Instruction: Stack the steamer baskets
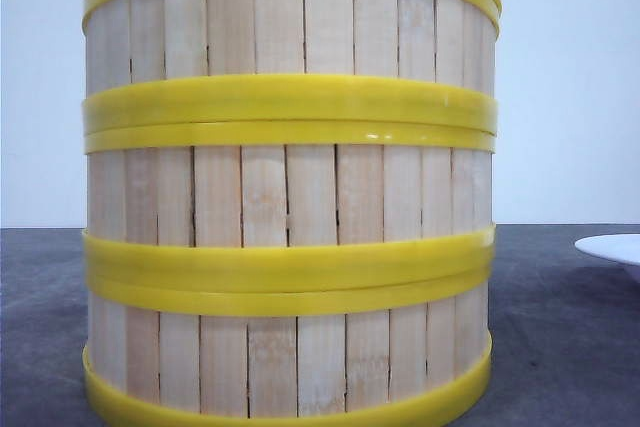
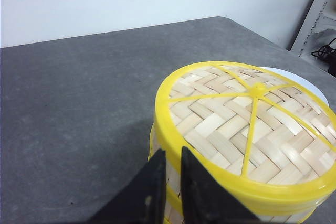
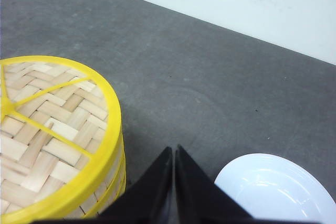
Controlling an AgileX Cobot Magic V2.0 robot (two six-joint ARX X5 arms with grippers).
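Grey table (image 1: 560, 347), white wall behind. Baskets (image 1: 290, 187) already stand as one stack, three tiers showing in the front view, rims lined up with no visible overhang; top is cut off by the frame. Stack fills the middle of that view; plate (image 1: 612, 247) sits at its 3 o'clock, apart from it.

Left gripper (image 2: 173, 156) is narrow, a thin gap between the tips, holding nothing, just beside the stack's wall below the top rim; touching or not, can't tell. Right gripper (image 3: 174, 153) is closed, tips together, empty, hovering over bare table between stack and plate, stack at its 9 o'clock.

Judgement: stacking looks done or nearly so, and the step is clearing out. To do it well, left arm should back straight away from the wall, not sweep sideways, so the rim isn't clipped and the tiers don't shift. Right arm lifts up, clear of the plate.
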